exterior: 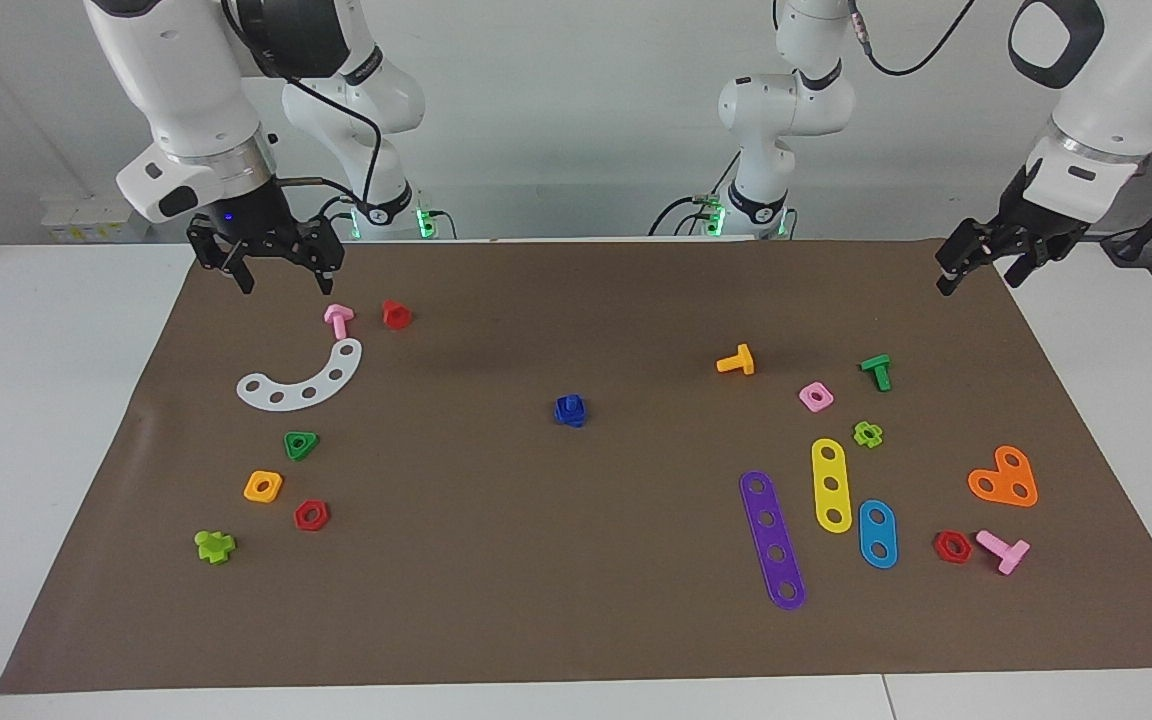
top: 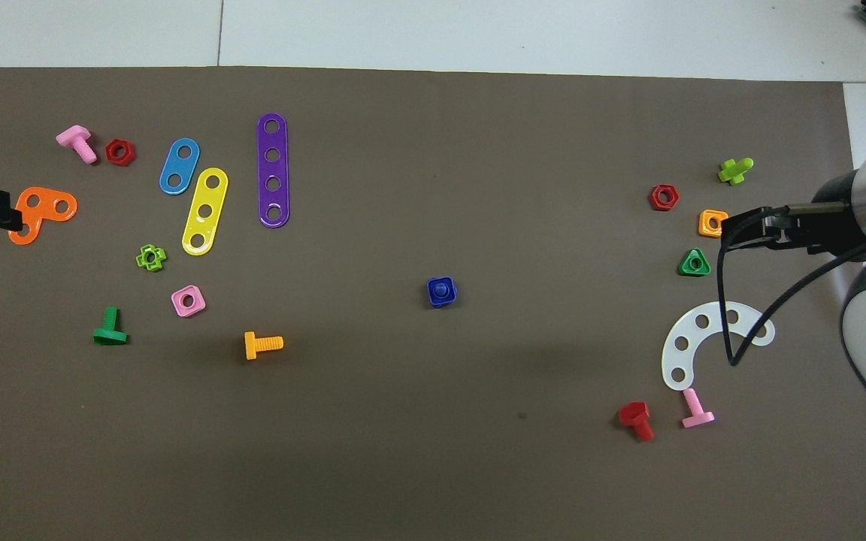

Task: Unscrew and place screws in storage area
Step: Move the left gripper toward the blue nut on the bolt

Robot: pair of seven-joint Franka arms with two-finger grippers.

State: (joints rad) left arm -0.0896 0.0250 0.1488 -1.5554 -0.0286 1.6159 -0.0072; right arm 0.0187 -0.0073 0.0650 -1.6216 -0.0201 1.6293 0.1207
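Note:
The blue screw stands with its blue square nut on the brown paper mat, about midway between the two arms' ends; it also shows in the overhead view. My right gripper is open and empty, up in the air over the mat's edge near an orange nut. My left gripper is open and empty, over the mat's corner at the left arm's end. Both are far from the blue screw. Loose parts lie on stretches of the mat at both ends.
At the right arm's end lie a white curved strip, a red bolt, green, orange and red nuts and a lime bolt. At the left arm's end lie purple, yellow and blue strips, an orange plate, an orange bolt and a green bolt.

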